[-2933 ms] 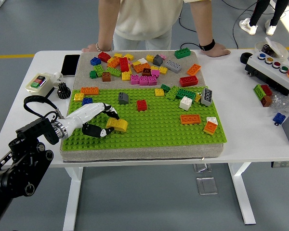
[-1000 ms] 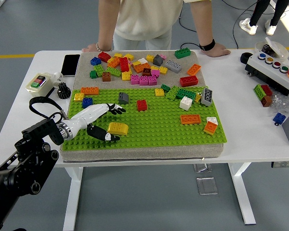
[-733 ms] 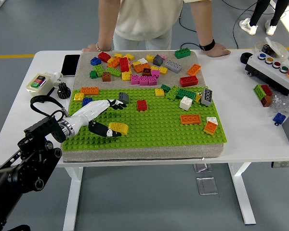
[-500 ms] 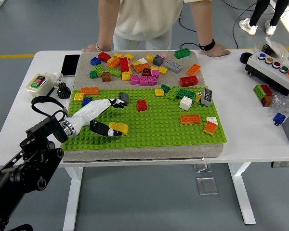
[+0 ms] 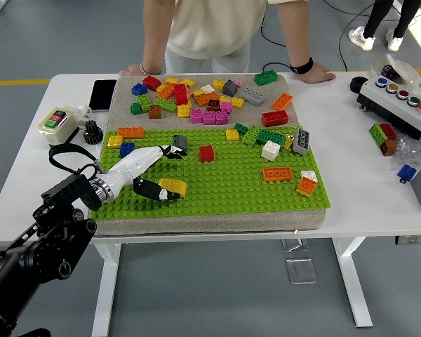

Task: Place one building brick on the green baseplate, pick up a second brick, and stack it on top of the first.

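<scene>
Our left hand (image 5: 149,172) lies low over the green baseplate (image 5: 231,193) near its left edge, fingers spread and holding nothing. We see the upper fingers (image 5: 170,152) reaching toward a grey brick (image 5: 180,142) without clearly touching it, while the thumb runs along the near side of a yellow brick (image 5: 173,187), its tip right against that brick. The yellow brick sits on the baseplate studs, free of any grip. Our black forearm (image 5: 52,225) comes up from the bench's near left corner.

Farther along the baseplate we find a red brick (image 5: 206,153) just past the grey one, a blue brick (image 5: 127,148) and an orange flat brick (image 5: 130,132) by the left edge, then a white brick (image 5: 270,150), an orange brick (image 5: 277,173) and an orange-and-white piece (image 5: 307,183) toward the right edge. Beyond the baseplate's far edge, a loose heap of mixed bricks (image 5: 203,98) covers the grey mat (image 5: 281,83).

On the bare bench (image 5: 358,175), a phone (image 5: 102,95) and a small switch box (image 5: 58,122) lie near the far left corner, and a button box (image 5: 400,98) stands by the right edge. A person stands at the far edge with one hand (image 5: 319,71) and the other hand (image 5: 137,69) resting on the bench.
</scene>
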